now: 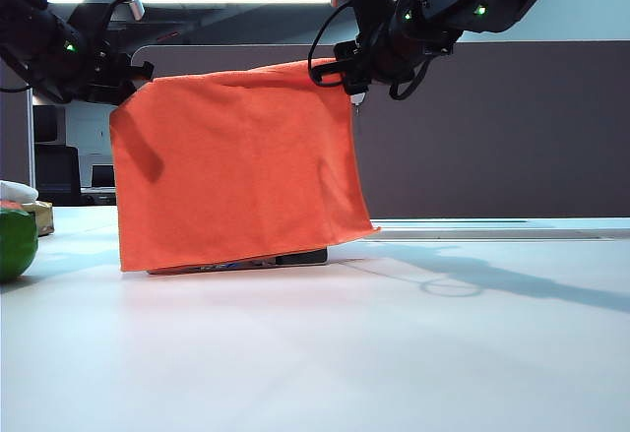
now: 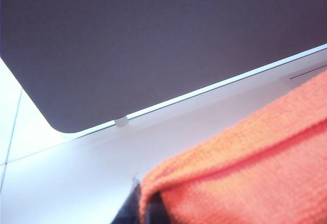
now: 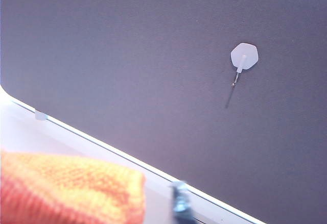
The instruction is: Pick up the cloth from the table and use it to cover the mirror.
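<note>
White table (image 1: 315, 353) is filling the foreground nearest us, smooth and matte, and we are using the cloth as our landmark. Behind the cloth, the grey-brown partition panel (image 1: 492, 127) is spanning the back of the scene. We are seeing the cloth (image 1: 236, 171) hanging as a bright orange sheet in front of the mirror, its lower edge reaching almost to the table. Of the mirror we are seeing only a dark strip of its base (image 1: 295, 257) peeking out below the cloth's bottom edge, resting on the table.

Our left gripper (image 1: 133, 76) is sitting at the cloth's upper left corner, and its wrist view is showing orange fabric (image 2: 245, 178) bunched right at a dark fingertip; the jaws are pressed together on that corner. Our right gripper (image 1: 356, 80) is hovering at the cloth's upper right corner; its wrist view is showing the cloth's folded edge (image 3: 71, 188) just beside one fingertip (image 3: 180, 201), and its jaws are standing part open. Well to the left of the cloth, a green round object (image 1: 15, 243) is lying at the table's edge.
</note>
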